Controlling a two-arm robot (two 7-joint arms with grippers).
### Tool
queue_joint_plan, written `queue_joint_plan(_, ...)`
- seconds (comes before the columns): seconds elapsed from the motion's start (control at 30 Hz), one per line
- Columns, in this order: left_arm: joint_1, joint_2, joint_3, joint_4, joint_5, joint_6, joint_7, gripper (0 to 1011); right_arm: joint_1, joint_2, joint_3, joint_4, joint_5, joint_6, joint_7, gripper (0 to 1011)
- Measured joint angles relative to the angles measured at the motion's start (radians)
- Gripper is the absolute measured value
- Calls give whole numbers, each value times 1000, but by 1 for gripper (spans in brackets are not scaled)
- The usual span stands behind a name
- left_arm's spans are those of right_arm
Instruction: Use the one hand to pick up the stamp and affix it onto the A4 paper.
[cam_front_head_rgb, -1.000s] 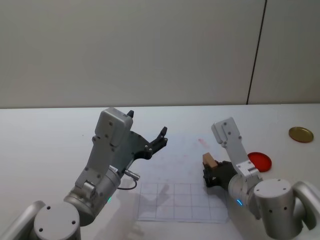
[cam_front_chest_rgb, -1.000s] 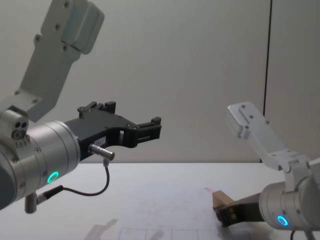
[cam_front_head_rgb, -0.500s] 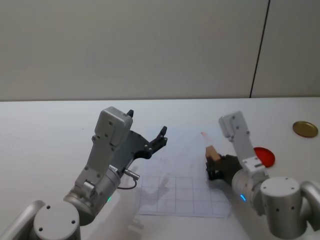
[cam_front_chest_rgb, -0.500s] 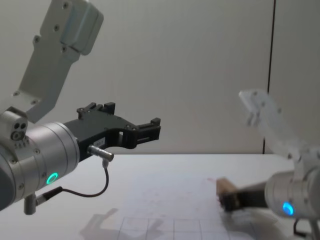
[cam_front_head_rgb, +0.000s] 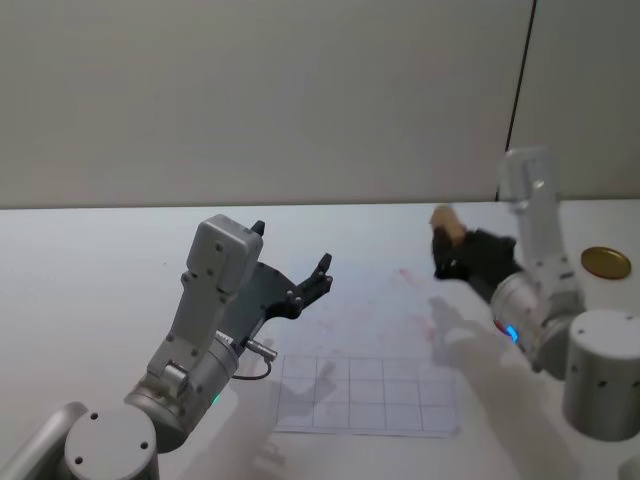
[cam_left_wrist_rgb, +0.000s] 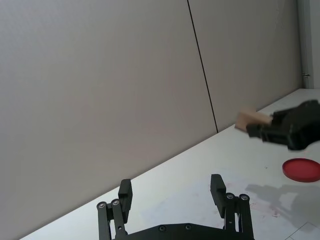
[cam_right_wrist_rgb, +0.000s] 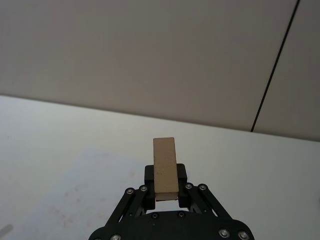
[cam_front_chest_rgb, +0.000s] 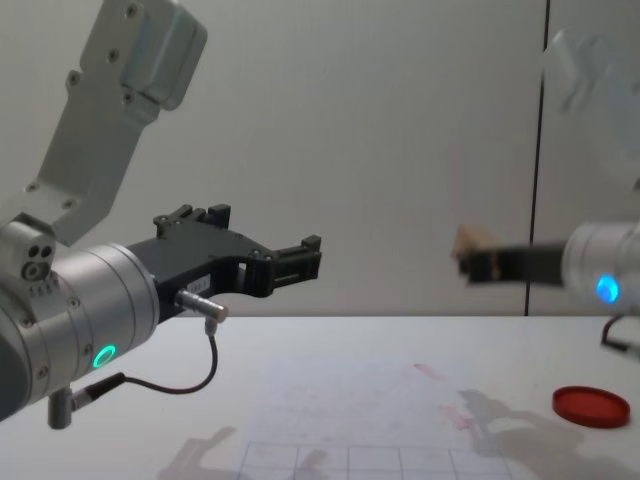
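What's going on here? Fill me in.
The right gripper is shut on the stamp, holding it in the air near the right edge of the A4 paper. The paper lies flat on the table with faint reddish marks on it. The left gripper hovers open over the paper's left side, idle.

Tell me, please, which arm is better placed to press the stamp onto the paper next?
Right. The right gripper holds the stamp, raised near the A4 paper's right side; the left gripper hangs open and empty.
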Motion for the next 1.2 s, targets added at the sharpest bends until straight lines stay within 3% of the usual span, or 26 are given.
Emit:
queue_joint_plan(0.23,0,0,0,0,0,0,0,993,-7,19,36,-58,42,1,-49,224)
queue_joint_plan(0.53,0,0,0,0,0,0,0,993,-29,52,81,-88,76,51,-104,224)
queue_joint_plan(1.2,0,0,0,0,0,0,0,993,-73,88,117,-12,80,139,-120,224)
